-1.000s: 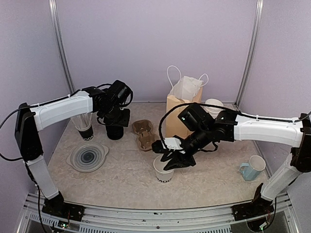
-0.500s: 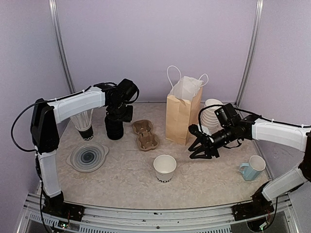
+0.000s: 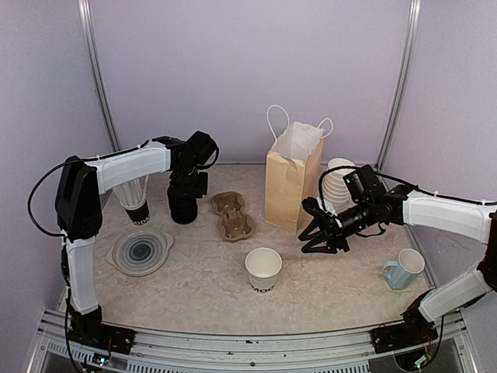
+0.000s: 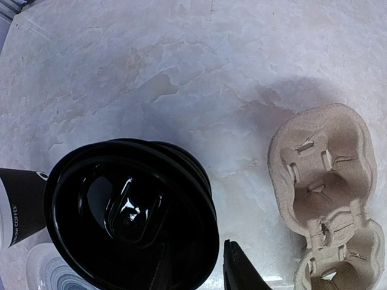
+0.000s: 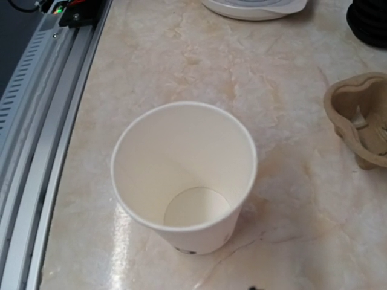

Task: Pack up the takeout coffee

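My left jaws hovered over the lid stack (image 3: 184, 205), couldn't tell if gripping; right jaws part-open, empty. Lidless cup (image 3: 263, 269) stood on the worktop (image 3: 326, 287). Figured I should pinch only the top lid's rim.

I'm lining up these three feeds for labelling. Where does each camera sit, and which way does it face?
Top: fixed above and behind the arm bases, looking down and forward over the table; the left arm shows whole, the right arm's elbow is cut off.
Left wrist: on the left hand, facing straight down at the stack of black lids; both own fingertips show.
Right wrist: on the right hand, looking down and leftward at the open cup; hardly any of its hand shows.
Shared: both wrist views catch the cardboard cup tray.
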{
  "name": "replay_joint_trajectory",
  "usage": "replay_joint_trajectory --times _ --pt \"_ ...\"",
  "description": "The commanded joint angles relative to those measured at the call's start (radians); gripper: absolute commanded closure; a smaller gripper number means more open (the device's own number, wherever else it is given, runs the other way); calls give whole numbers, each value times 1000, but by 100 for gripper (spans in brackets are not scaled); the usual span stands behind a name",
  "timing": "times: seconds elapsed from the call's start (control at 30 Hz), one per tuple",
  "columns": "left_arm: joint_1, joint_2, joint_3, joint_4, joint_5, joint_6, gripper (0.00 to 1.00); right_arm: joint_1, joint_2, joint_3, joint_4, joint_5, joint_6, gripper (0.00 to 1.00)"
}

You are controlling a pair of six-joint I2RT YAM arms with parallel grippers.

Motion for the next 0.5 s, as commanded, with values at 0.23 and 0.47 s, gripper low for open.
replay_joint_trajectory --times 0.23,0.47 --pt "8 42 55 14 -1 14 80 -7 43 -6 3 -34 -19 62" --pt "0 19 82 -14 -18 16 86 -7 53 -6 1 -38 -22 62"
